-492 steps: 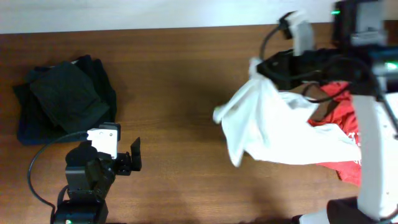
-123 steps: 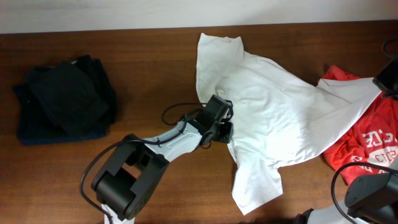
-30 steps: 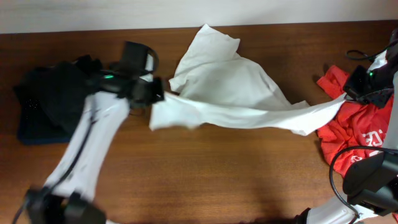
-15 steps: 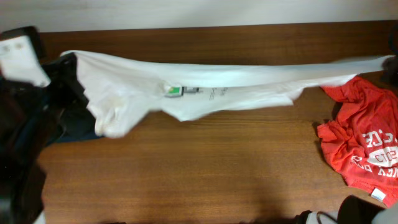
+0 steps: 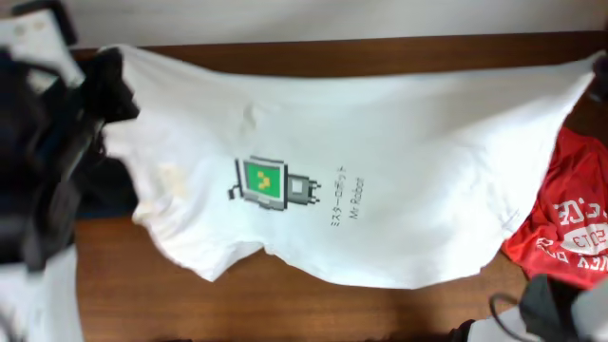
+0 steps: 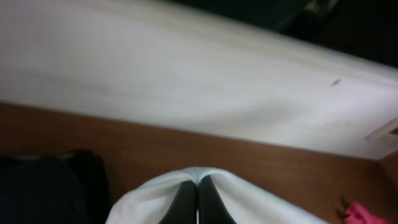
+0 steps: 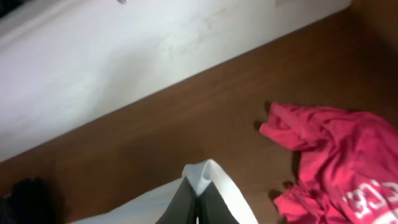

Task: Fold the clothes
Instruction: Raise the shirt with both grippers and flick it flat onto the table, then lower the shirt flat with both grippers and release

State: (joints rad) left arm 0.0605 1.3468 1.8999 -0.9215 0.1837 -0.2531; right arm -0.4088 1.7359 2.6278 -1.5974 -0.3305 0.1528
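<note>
Left gripper [image 6: 198,190] and right gripper [image 7: 197,202] are each clamped shut on an edge of the white shirt [image 5: 399,180]. It hangs stretched wide over the table [image 5: 285,309], print up. No folds yet. The red shirt [image 5: 570,228] lies crumpled far right, not started.

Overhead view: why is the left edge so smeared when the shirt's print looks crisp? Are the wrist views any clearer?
Overhead: the left arm looks motion-blurred, while the white T-shirt print stays readable. Left wrist: soft throughout, fingers dim against the cloth. Right wrist: slightly soft, red T-shirt recognisable.
</note>
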